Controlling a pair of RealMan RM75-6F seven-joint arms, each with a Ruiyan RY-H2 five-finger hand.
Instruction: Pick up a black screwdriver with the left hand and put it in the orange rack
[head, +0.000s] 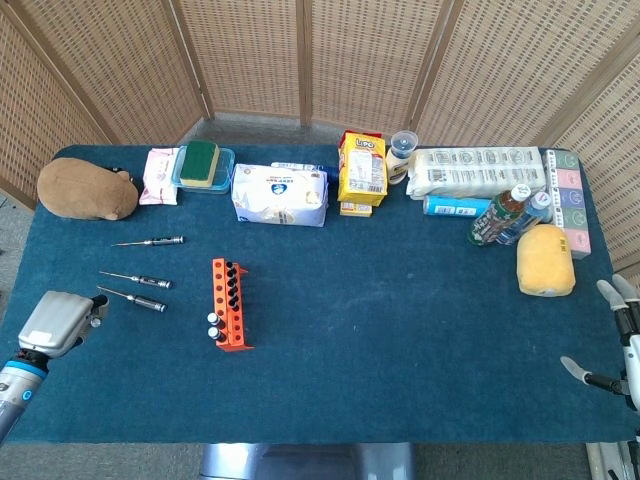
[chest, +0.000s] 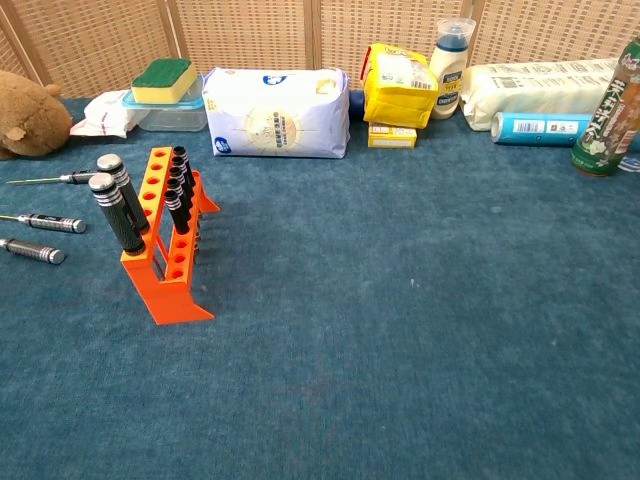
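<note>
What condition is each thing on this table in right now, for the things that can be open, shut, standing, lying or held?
Three loose screwdrivers: lying flat, unheld.
Orange rack: upright, partly filled.
Left hand: holding nothing, near the screwdrivers.
Right hand: at the table edge, fingers apart, empty.
Green bottle: standing in the chest view.
Sponge box: shut.

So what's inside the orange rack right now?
The orange rack holds two large black-handled screwdrivers at its near end and a row of smaller black ones. Their shafts are partly visible below the holes.
</note>
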